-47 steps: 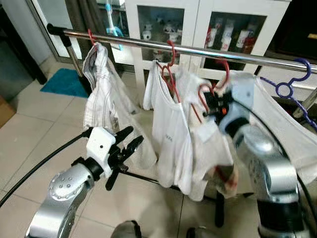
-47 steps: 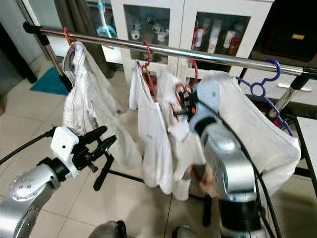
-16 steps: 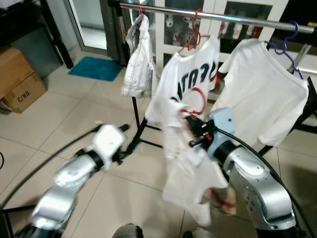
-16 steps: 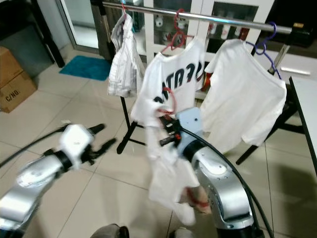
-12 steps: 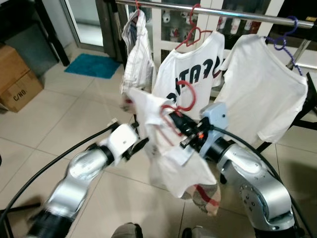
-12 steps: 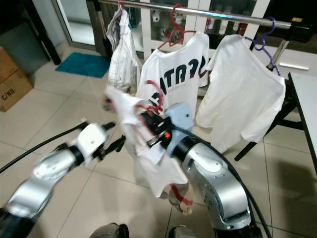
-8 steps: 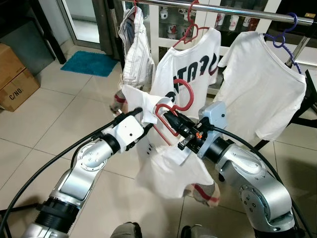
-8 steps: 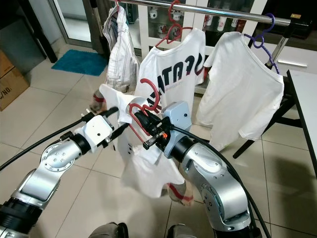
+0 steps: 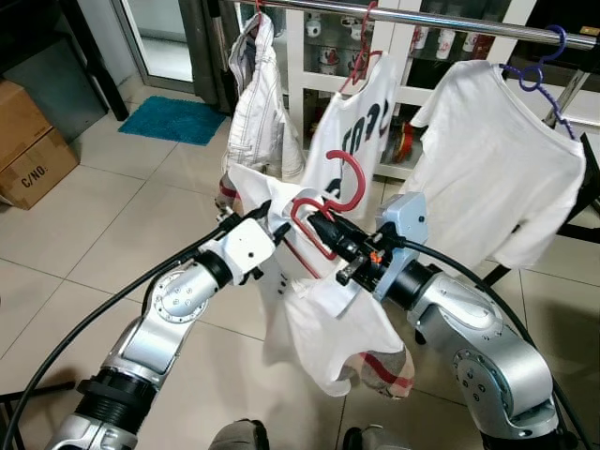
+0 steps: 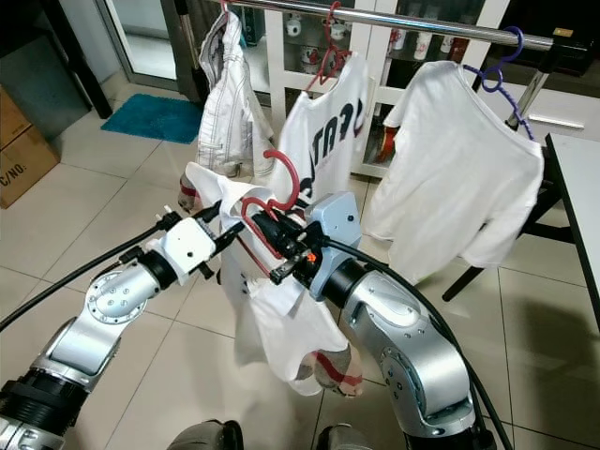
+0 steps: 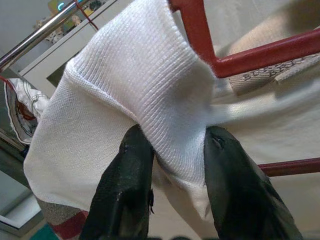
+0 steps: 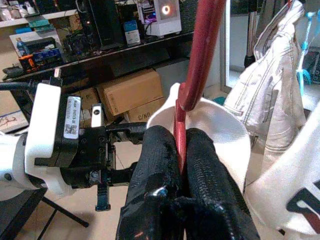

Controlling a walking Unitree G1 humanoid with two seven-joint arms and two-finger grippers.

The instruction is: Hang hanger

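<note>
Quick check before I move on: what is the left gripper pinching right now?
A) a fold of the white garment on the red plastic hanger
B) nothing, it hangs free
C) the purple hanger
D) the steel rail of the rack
A: in the left wrist view the left gripper has its two black fingers closed on a fold of the white garment, right beside the red plastic hanger.

The left gripper (image 9: 265, 214), earlier hanging free beside the rack, is now pinching the white shirt (image 9: 319, 328) at its shoulder. The right gripper (image 12: 179, 150), earlier up near the rail (image 9: 422, 19), is now clamping the red hanger (image 9: 323, 202) away from it. The black-lettered shirt (image 9: 352, 131) is now turning edge-on.
</note>
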